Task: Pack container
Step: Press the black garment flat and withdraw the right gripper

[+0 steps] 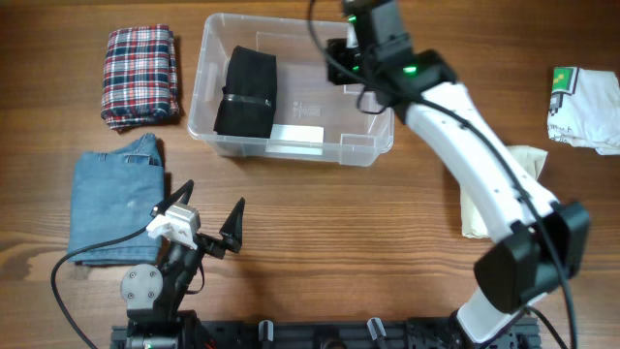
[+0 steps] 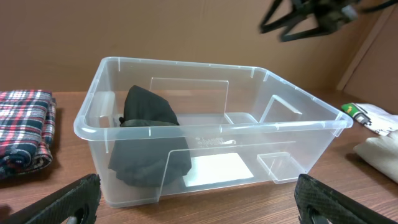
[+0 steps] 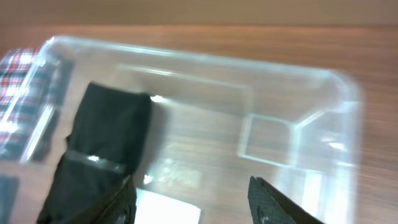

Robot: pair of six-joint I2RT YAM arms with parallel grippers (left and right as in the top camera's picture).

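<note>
As the right fingers [image 3: 268, 202] hang parted, the container [image 3: 205, 134] lies directly below.

My worktop [image 1: 339, 223] carries the container [image 1: 198, 89], plaid cloth [image 1: 141, 76], jeans [image 1: 111, 208], a white tee [image 1: 586, 109] and a beige cloth [image 1: 528, 160]

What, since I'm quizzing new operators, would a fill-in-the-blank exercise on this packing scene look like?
1. The folded garment lying inside the clear rectangular plastic container is ____ in colour.
2. The right gripper, above the container, holds ____.
3. The left gripper, beside the folded blue denim garment, has its jaws ____.
Missing words: black; nothing; open.
</note>
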